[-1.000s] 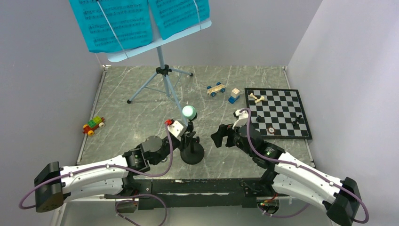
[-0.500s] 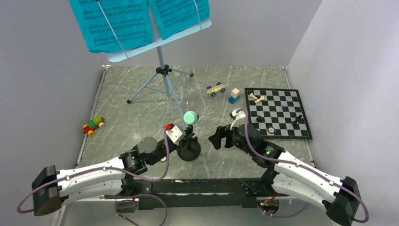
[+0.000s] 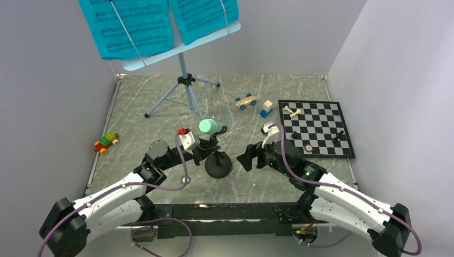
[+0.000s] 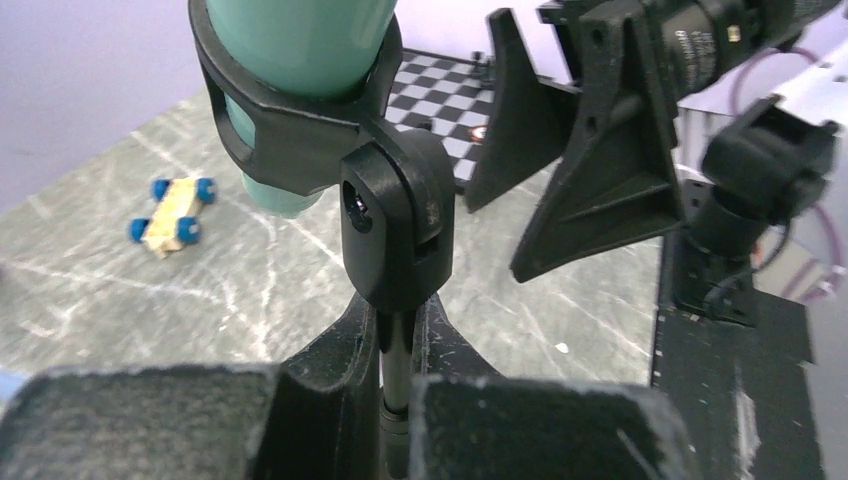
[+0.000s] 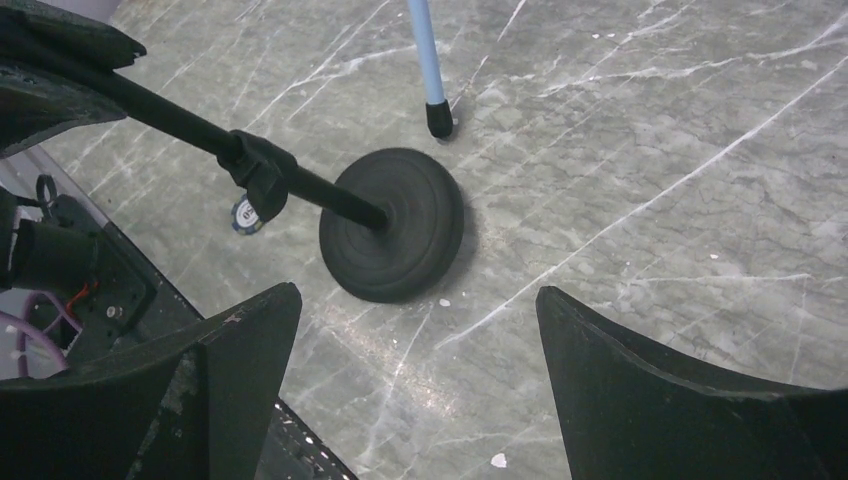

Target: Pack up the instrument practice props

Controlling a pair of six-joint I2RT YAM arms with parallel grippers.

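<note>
Packing the microphone stand (image 5: 300,180) is the step now. Both arms reach in from the near edge. The left end effector (image 3: 202,151) is pinched tight on the thin black pole (image 4: 397,365) — the stand leans, with its green microphone (image 3: 209,126) tipped sideways. The right end effector (image 3: 246,159) gapes wide beside the round base (image 3: 218,165), holding nothing — next it should probably grab that base. Far back, the blue music stand (image 3: 184,80) stands with its sheets (image 3: 128,27).

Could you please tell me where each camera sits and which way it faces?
Top: above and behind the arms, looking down on the table; both arms show.
Left wrist: on the left arm, facing the chessboard past the microphone stand its jaws pinch; right gripper shows.
Right wrist: on the right arm, looking down at the stand's base between its open jaws.
Shared: both wrist views see the stand.
</note>
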